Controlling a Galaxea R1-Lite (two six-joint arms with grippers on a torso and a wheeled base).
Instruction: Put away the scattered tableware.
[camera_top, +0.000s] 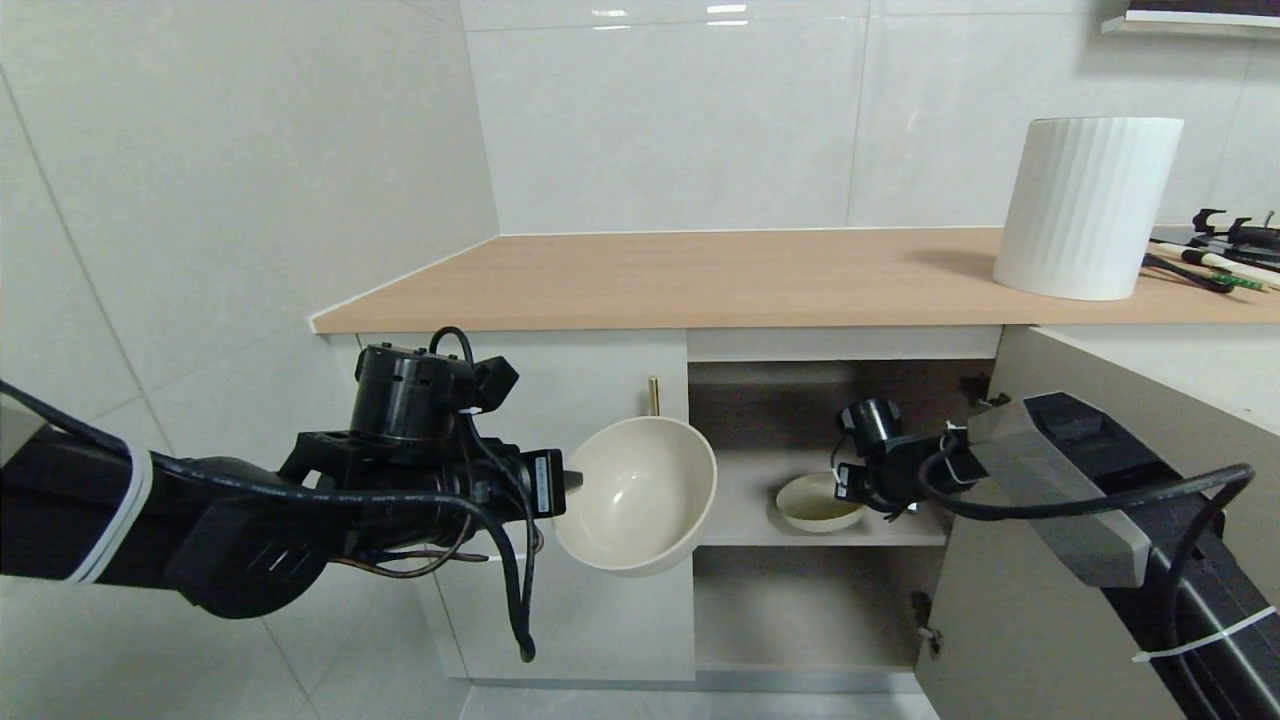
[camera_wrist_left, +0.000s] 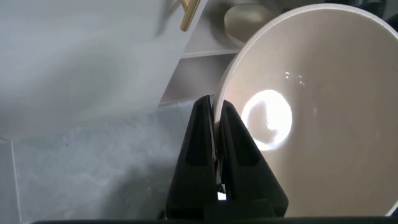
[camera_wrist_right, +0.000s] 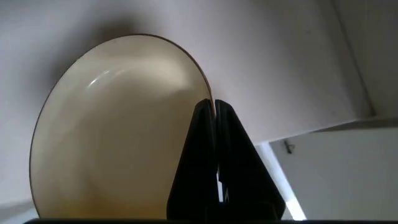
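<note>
Bowl (camera_top: 640, 500) clamped by its rim in the left gripper (camera_top: 570, 482), with the closed cabinet door (camera_top: 600, 385) just behind it. To that gripper's right, the right gripper (camera_top: 850, 492) sits inside the cabinet, pinching the rim of a small dish (camera_top: 812, 503) on the shelf (camera_top: 740, 505). Above both grippers is the countertop (camera_top: 700, 280), with a canister (camera_top: 1088, 205) above the right gripper.

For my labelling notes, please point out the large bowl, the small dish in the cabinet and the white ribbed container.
large bowl (camera_top: 640, 500): head view, inner wall.
small dish (camera_top: 812, 505): head view, its inside.
white ribbed container (camera_top: 1088, 205): head view, side wall.
</note>
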